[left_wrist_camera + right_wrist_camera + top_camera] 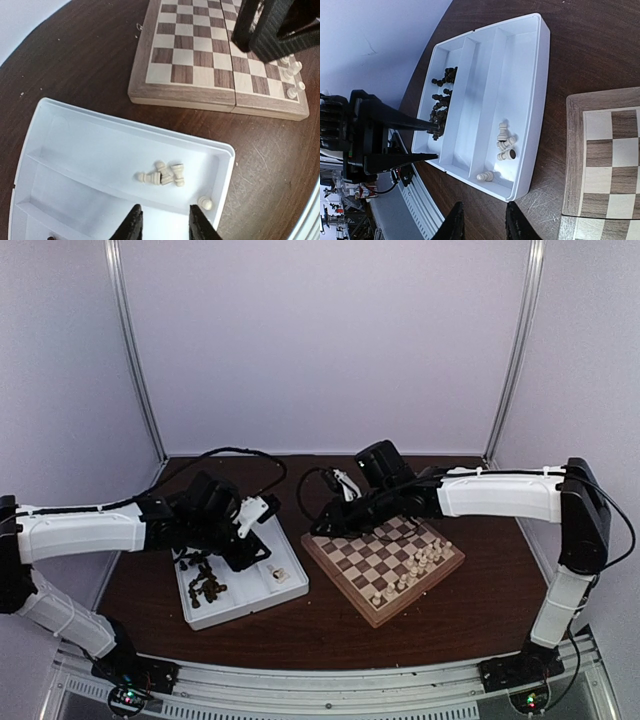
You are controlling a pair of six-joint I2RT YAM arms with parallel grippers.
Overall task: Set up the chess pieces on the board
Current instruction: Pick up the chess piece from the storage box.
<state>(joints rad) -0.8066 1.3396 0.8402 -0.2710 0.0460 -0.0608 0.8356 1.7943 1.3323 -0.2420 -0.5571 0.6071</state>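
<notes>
Left gripper (pixel 165 214) and right gripper (pixel 483 211) gape empty — cream pieces (pixel 163 176) just ahead of left.

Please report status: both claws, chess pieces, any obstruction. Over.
Left claw open above white tray; right claw open at chessboard edge. Cream pieces part set; dark pieces heaped in tray. Right arm overhangs board's far corner.

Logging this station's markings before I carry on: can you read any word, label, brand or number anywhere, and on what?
None readable: no lettering shows on the board, the white tray, the chess pieces, the left arm or the right arm.
</notes>
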